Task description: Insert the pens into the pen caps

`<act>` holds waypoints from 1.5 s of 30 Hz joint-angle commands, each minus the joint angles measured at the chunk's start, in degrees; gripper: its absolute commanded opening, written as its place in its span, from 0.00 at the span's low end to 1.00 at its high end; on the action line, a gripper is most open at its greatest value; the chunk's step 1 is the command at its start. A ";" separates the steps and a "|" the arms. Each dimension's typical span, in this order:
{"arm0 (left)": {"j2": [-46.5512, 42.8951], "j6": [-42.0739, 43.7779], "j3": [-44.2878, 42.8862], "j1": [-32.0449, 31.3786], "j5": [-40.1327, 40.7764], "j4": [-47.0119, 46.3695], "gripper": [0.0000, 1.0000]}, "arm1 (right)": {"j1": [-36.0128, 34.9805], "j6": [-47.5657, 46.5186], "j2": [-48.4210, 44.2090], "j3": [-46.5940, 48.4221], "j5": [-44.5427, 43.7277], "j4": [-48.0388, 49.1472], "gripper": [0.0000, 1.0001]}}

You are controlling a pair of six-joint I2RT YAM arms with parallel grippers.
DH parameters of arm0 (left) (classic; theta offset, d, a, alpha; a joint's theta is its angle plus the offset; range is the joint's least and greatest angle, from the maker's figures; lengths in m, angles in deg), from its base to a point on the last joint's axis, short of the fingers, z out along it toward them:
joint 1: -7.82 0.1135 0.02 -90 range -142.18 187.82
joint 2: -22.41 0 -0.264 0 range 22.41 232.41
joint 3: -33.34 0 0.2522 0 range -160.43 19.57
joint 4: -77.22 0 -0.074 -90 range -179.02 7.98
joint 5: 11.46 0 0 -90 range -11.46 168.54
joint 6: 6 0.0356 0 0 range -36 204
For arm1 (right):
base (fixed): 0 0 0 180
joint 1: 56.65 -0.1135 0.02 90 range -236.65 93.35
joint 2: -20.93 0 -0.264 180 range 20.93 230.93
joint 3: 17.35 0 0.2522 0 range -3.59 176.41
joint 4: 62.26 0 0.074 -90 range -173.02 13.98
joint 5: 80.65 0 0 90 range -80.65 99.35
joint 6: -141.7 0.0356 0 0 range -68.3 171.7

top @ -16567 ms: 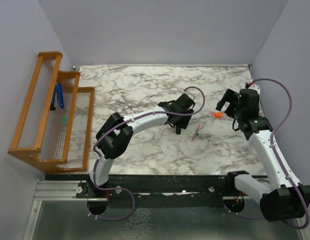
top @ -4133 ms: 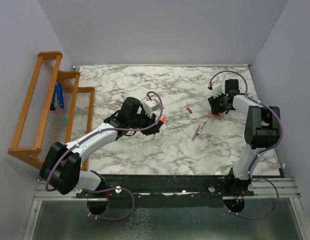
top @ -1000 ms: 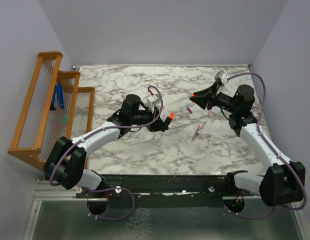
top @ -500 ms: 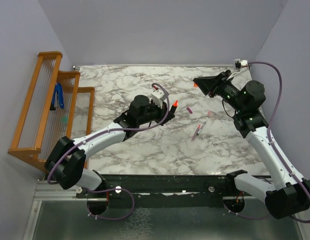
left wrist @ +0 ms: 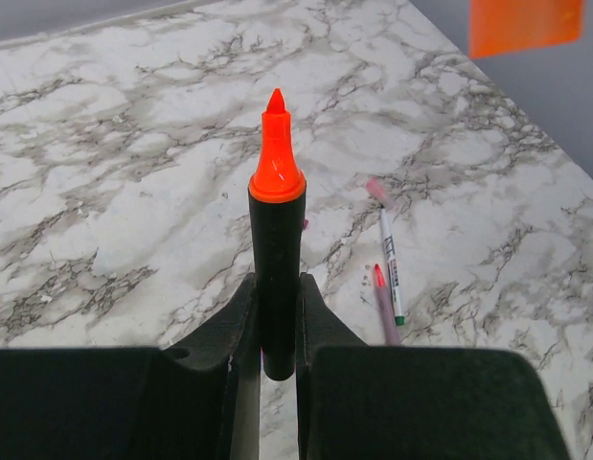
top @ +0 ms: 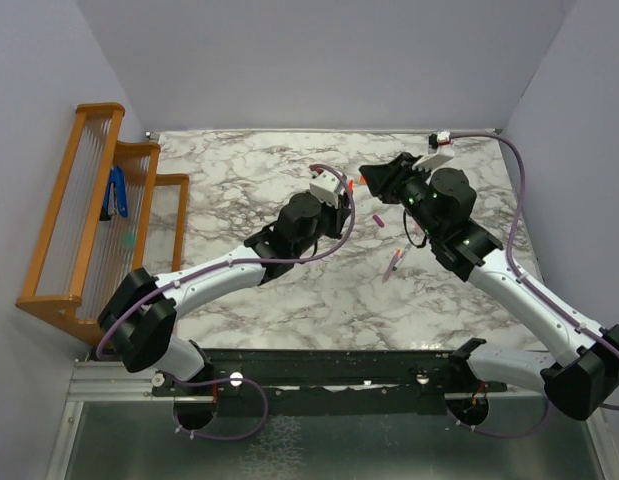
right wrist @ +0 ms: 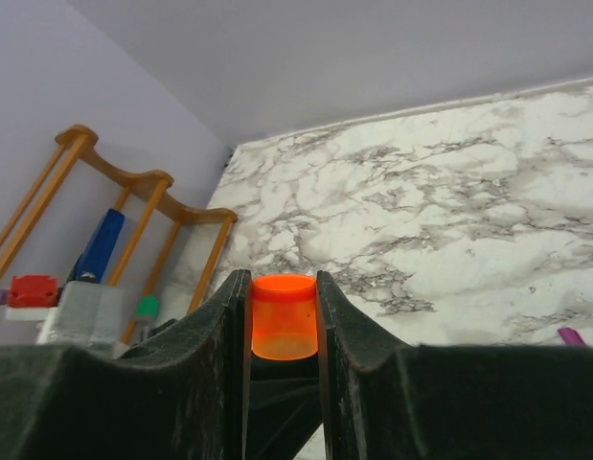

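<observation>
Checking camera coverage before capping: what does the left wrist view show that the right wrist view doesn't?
Left wrist only: the black marker clamped in the left gripper; two thin pens on the marble table. Right wrist only: the right gripper, wooden rack, blue-handled tool, magenta cap. Both: that table; the orange cap the right gripper clamps is probably the left view's orange blur.
</observation>
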 commanded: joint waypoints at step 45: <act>0.01 -7.89 -1.45 3.10 -13.55 -8.33 0.00 | -1.49 -6.52 3.59 -3.87 -4.95 11.18 0.00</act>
